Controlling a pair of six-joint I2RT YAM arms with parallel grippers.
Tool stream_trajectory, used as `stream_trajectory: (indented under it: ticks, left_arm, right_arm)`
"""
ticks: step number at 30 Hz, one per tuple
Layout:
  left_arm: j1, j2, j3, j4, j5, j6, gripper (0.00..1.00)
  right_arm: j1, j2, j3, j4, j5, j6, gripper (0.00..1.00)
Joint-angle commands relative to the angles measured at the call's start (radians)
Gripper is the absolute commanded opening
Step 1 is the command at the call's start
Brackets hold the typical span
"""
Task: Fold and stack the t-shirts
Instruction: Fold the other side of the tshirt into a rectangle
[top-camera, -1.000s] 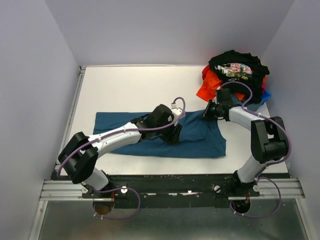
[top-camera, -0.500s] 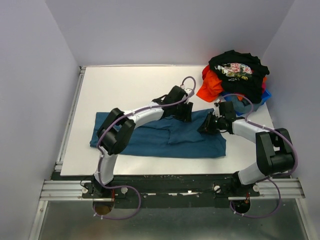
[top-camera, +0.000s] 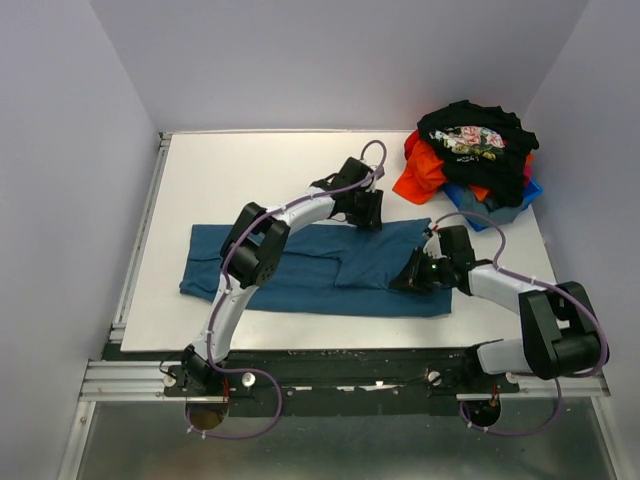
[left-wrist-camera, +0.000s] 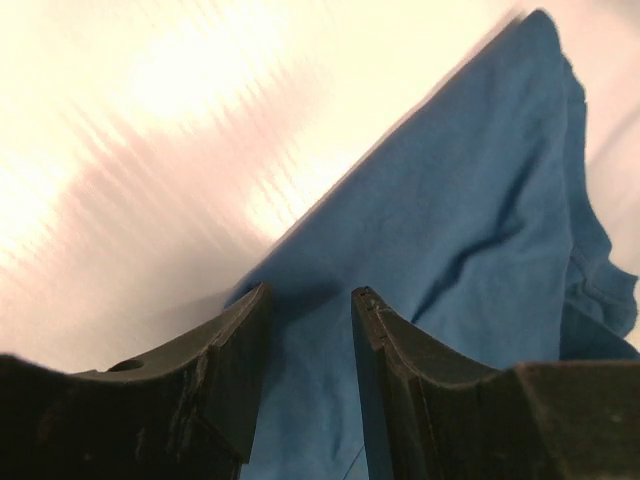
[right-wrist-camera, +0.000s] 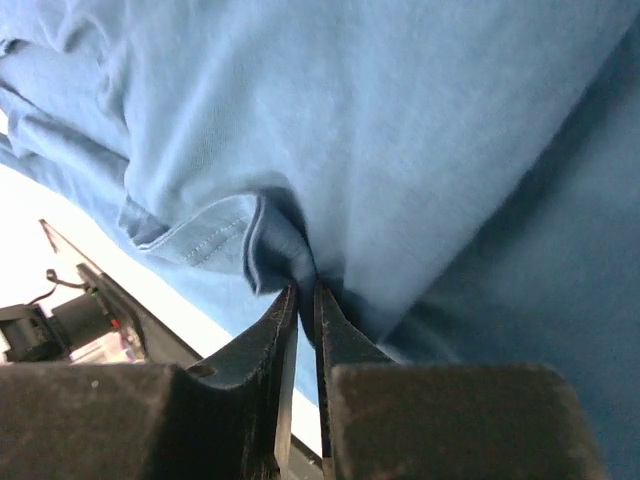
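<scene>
the teal shirt (top-camera: 300, 272) is spread on the surface (top-camera: 250, 170). the left arm is stretched to its far edge, the left end effector (left-wrist-camera: 310, 295) held apart. the right arm is folded low, the right end effector (right-wrist-camera: 306, 290) clamped on a fold.

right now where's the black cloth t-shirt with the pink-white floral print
In the top view, the black floral-print t-shirt lies topmost at the table's far right corner, over the orange-red t-shirt, beyond the spread teal-blue t-shirt.
</scene>
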Motion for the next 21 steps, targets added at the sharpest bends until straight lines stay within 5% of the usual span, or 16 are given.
stream_trajectory:
  ticks: [1,4,7,10,14,21]
  left_arm:
    - [0.017,0.071,0.089,-0.039,0.050,-0.008,0.53]
    - [0.017,0.103,0.125,-0.048,0.058,-0.008,0.53]
    - [0.017,0.112,0.135,-0.042,0.070,-0.005,0.53]
    - [0.017,0.109,0.135,-0.031,0.085,-0.004,0.53]
    - [0.015,0.105,0.138,-0.028,0.107,0.001,0.53]
    - [0.009,0.088,0.124,-0.020,0.113,0.006,0.53]
  right_arm:
    - [0.014,-0.078,-0.064,-0.002,-0.060,0.035,0.12]
    - [0.015,-0.170,-0.084,-0.065,-0.046,0.040,0.03]
    - [0.015,-0.269,-0.069,-0.148,0.012,0.034,0.05]
    - [0.015,-0.330,-0.024,-0.228,0.081,0.015,0.15]
    - [0.015,-0.356,0.013,-0.279,0.139,0.001,0.57]
    - [0.015,-0.249,0.077,-0.214,0.164,-0.018,0.63]
